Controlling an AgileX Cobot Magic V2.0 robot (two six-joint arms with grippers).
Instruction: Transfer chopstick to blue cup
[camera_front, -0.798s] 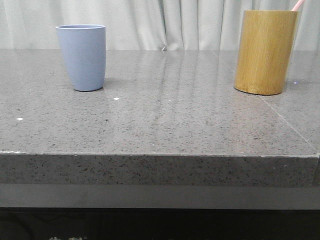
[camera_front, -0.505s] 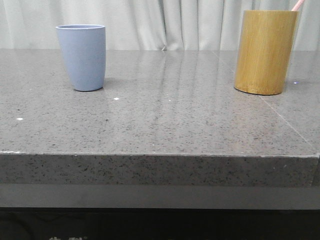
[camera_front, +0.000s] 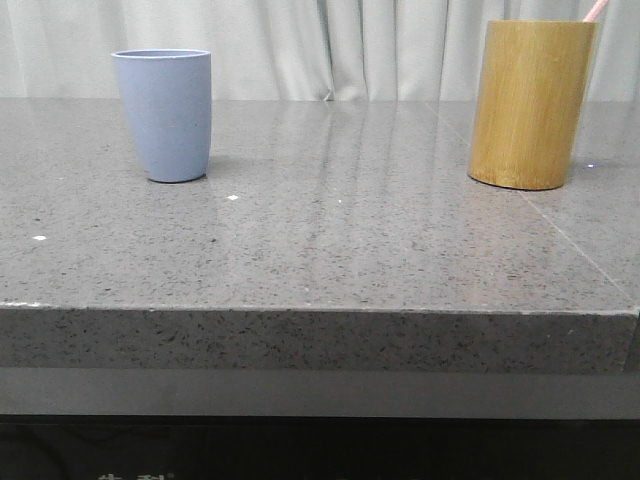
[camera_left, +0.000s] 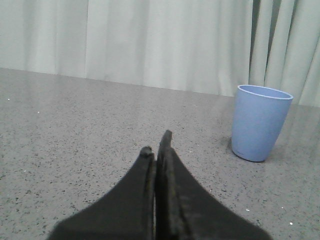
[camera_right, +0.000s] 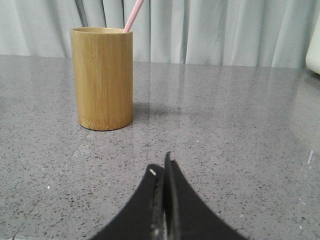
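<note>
Front view: grey speckled stone table (camera_front: 330, 250), pale pleated curtain (camera_front: 350, 45) behind. Blue cup (camera_front: 163, 115) upright far left; bamboo holder (camera_front: 530, 105) upright far right, well apart, bare tabletop between. Chopstick (camera_front: 595, 10) stands tilted inside the holder, pink tip poking above the rim. Left gripper (camera_left: 156, 150) fingers pressed together, holding nothing. Right gripper (camera_right: 161, 172) likewise pressed together.
</note>
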